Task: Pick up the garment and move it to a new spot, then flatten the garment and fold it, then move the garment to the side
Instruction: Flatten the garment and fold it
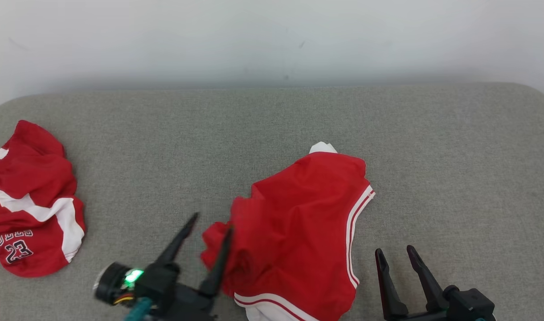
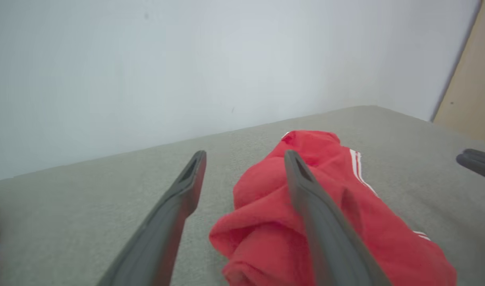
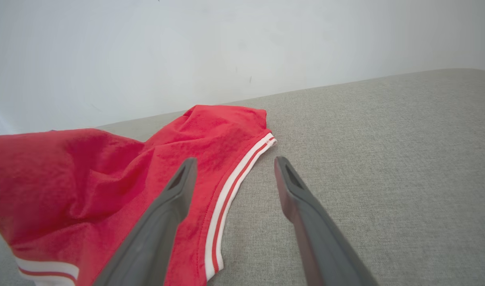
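Note:
The garment (image 1: 298, 223) is red cloth with white and red striped trim, lying rumpled at the front middle of the grey padded surface (image 1: 432, 147). My left gripper (image 1: 212, 223) stands open at its bunched left edge. In the left wrist view the left gripper (image 2: 245, 153) has one finger (image 2: 325, 238) lying over the garment (image 2: 258, 230), and a fold reaches into the gap without being pinched. My right gripper (image 1: 394, 249) stands open just right of the striped hem, holding nothing. In the right wrist view the garment (image 3: 87, 178) spreads left of the right gripper (image 3: 235, 159).
A second red jersey (image 1: 31, 209) with white bands and the number 23 lies crumpled at the far left. A white wall (image 1: 272, 35) runs along the back edge. The right gripper's fingers (image 2: 476, 161) show at the left wrist view's right edge.

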`<state>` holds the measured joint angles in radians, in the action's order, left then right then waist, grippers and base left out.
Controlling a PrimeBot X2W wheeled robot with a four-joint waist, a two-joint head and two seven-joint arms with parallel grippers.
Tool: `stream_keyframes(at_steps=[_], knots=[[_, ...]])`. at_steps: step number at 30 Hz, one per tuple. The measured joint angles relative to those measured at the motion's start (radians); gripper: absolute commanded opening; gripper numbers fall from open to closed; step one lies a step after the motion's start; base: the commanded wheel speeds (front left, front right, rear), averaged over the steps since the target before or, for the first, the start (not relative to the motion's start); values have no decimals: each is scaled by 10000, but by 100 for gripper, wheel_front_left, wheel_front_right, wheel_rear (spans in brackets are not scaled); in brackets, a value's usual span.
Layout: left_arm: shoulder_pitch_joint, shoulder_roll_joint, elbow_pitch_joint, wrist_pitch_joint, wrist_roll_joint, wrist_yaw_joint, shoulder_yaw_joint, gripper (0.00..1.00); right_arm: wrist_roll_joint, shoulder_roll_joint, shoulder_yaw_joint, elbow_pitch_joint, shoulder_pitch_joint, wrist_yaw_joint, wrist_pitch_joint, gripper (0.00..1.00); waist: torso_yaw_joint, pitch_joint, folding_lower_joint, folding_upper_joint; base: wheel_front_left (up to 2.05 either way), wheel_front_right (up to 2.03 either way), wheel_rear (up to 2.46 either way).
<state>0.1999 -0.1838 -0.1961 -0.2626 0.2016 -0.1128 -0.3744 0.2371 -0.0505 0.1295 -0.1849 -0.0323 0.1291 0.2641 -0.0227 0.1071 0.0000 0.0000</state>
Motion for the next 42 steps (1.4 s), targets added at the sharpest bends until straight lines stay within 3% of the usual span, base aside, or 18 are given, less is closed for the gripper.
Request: stream_keyframes(at_steps=[10, 22, 29, 37, 39, 42], knots=[[-792, 75, -968, 0, 192, -31, 1565, 100, -42, 0, 10, -159, 8, 0, 0, 100, -202, 23, 0, 0, 0, 0, 0], [-1496, 777, 198, 0, -706, -104, 2986, 100, -151, -2, 134, -1325, -7, 0, 0, 100, 37, -104, 0, 0, 0, 0, 0], [-2142, 961, 918, 0, -1241, -105, 3615, 100, -140, 2, 648, -3553, 1241, 0, 0, 100, 421, -217, 0, 0, 0, 0, 0], [-2423, 1133, 788, 0, -1287, -117, 3820, 100, 240, -21, 1636, -5839, 2225, -2, 82, 98, 683, -346, -1, -1, 0, 0, 0], [-2423, 1162, 742, 0, -1287, -119, 3839, 100, 504, -33, 1804, -6061, 2424, -2, 90, 0, 711, -342, -1, -1, 0, 0, 0], [-2423, 1191, 694, 0, -1287, -123, 3883, 100, 696, -29, 1845, -6065, 2619, -2, 71, 0, 701, -306, 0, 0, 0, 0, 0]])
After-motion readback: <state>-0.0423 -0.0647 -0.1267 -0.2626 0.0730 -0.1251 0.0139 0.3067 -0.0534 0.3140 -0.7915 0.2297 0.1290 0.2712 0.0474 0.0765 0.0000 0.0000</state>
